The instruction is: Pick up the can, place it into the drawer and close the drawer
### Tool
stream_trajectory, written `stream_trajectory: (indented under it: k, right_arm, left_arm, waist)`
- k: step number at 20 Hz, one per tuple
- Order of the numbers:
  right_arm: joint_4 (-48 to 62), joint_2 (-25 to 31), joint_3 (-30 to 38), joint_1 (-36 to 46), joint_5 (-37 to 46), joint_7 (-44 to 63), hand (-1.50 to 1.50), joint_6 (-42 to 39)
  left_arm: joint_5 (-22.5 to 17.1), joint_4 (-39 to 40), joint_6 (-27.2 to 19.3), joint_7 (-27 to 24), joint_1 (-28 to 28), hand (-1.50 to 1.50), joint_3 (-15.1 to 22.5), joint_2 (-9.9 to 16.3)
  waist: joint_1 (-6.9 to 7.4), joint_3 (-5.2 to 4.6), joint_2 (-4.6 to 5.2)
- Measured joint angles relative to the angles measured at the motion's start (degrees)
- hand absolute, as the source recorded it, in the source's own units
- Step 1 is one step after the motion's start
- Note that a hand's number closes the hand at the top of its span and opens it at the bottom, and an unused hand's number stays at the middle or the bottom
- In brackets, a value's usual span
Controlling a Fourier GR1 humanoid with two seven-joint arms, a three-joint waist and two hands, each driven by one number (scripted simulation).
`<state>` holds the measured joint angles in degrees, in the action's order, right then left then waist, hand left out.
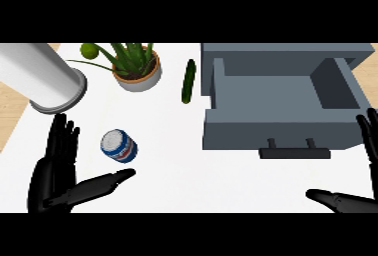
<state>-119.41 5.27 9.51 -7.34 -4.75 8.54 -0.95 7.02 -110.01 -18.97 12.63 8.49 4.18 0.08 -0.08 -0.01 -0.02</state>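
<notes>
One blue-and-white can standing upright, one open grey drawer (280, 107), one dark green cucumber (189, 81), one potted spiky green plant (136, 65), one white cylinder (40, 77), two black hands, left (55, 170) and right (354, 195)

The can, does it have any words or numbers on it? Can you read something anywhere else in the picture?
Can: it has a blue, white and red label, but any writing on it is too blurred to read.
Drawer, plant pot, cucumber and big white tube: no words, numbers or signs show on them.
So no text can be read anywhere.
</notes>
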Motion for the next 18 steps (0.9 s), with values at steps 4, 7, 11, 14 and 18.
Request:
stream_trajectory:
  k: [4,7,11,14,18]
  right_arm:
    - [-1.63,0.01,0.10,0.06,0.23,1.66,-1.50,0.00]
    - [-2.39,-0.23,0.33,-0.87,0.12,1.15,-1.50,-0.66]
    - [-4.41,-0.92,0.06,-2.17,0.65,1.55,-1.50,-0.89]
    - [-4.72,-0.47,1.85,-2.87,-0.99,1.55,-1.50,-1.82]
    - [-6.07,-0.13,2.71,-1.90,-1.58,4.00,-1.50,-1.90]
  left_arm:
    - [-0.83,6.72,-2.09,-5.40,-0.14,-1.50,1.15,-0.04]
    - [-1.47,10.51,-2.72,-9.04,0.32,-1.50,0.85,-0.05]
    - [-2.80,15.74,-4.73,-12.45,-0.65,-1.50,0.42,-0.06]
    - [-5.69,19.72,-4.25,-17.48,0.26,-1.50,-1.04,0.08]
    - [-7.67,25.41,-3.23,-21.44,-0.87,-1.50,-2.99,0.10]
  waist:
    - [-0.02,0.01,0.01]
    - [-0.02,0.00,0.00]
    - [-0.06,0.01,0.00]
    - [-0.05,0.00,-0.01]
    - [-0.03,0.01,0.00]
